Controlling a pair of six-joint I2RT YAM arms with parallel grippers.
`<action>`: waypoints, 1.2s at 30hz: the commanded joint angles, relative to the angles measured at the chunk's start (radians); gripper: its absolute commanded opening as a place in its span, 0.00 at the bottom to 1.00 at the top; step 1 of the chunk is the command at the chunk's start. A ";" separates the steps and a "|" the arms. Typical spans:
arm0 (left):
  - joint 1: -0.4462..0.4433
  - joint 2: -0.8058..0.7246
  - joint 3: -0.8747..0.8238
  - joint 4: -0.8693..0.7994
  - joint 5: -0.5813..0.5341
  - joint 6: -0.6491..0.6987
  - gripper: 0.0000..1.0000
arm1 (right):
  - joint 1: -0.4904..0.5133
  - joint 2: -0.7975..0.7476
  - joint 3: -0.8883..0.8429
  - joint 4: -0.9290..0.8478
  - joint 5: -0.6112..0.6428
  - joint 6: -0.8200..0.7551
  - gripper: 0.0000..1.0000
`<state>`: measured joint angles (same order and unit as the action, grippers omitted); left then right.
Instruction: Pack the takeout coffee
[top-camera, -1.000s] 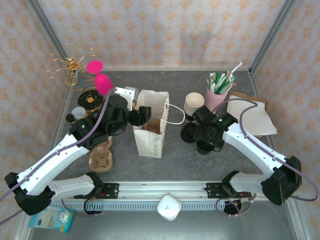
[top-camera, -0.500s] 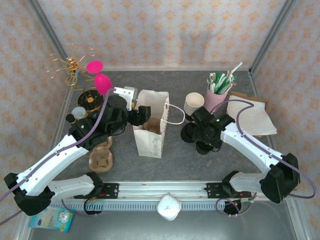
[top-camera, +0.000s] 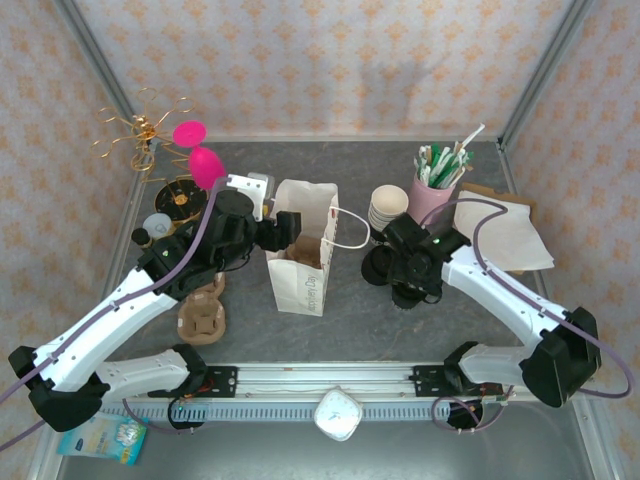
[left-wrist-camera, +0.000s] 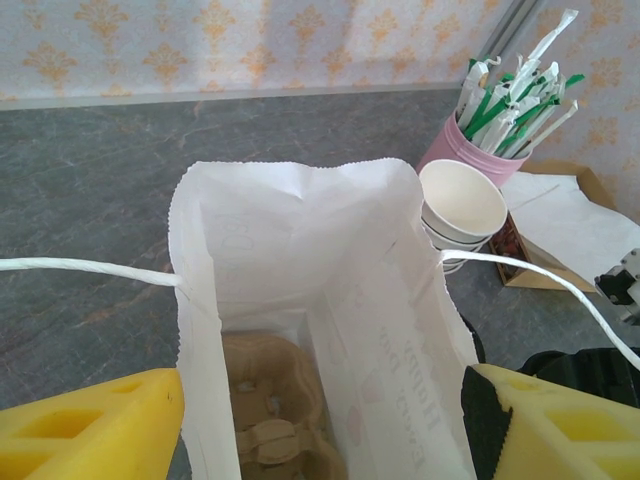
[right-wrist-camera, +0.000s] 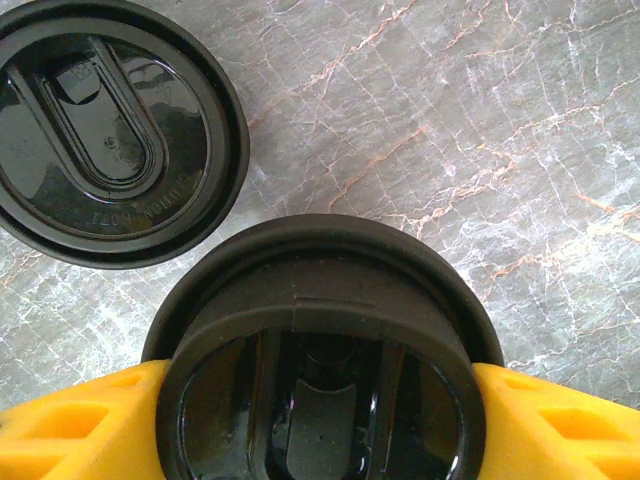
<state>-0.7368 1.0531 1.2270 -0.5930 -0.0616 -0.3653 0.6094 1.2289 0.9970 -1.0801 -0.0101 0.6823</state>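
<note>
The left end effector (left-wrist-camera: 322, 412) is facing the white paper bag (left-wrist-camera: 300, 230). Its yellow fingers (left-wrist-camera: 90, 425) are standing wide apart, one on each side of the bag, so it is open (the bag's white string handles are sticking out past both fingers). The bag is standing upright on the grey surface (top-camera: 350, 170) with its top open. Down inside it, between the fingers, a brown cup tray (left-wrist-camera: 265, 400) is lying at the bottom.

Ahead and to the right of this end effector, a stack of cream cups (left-wrist-camera: 462, 200) with no lids is sitting. A pink cup of wrapped straws (left-wrist-camera: 480, 150) is standing just behind the stack.

The right end effector (right-wrist-camera: 320, 410) is pointing down at the surface. Its two yellow fingers (right-wrist-camera: 560, 420) are on both sides of the takeout coffee (right-wrist-camera: 315, 290), and it is closing on the cup. The coffee is standing on the surface right between these fingers, outside the bag and to its right. A loose black lid (right-wrist-camera: 105, 130) is lying flat just ahead and to the left of this end effector, close beside the coffee.
</note>
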 joint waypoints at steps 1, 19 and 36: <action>0.010 -0.013 -0.001 0.014 -0.027 -0.007 0.75 | -0.003 -0.018 0.013 -0.032 0.032 -0.003 0.67; 0.077 0.059 0.128 -0.245 -0.021 -0.059 0.80 | -0.003 -0.094 0.178 -0.210 0.014 -0.057 0.62; 0.081 0.178 0.163 -0.347 0.028 -0.067 0.63 | 0.003 -0.099 0.363 -0.230 -0.186 -0.193 0.59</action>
<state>-0.6647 1.2144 1.3594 -0.8845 -0.0479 -0.4294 0.6098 1.1408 1.3247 -1.2800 -0.1841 0.5308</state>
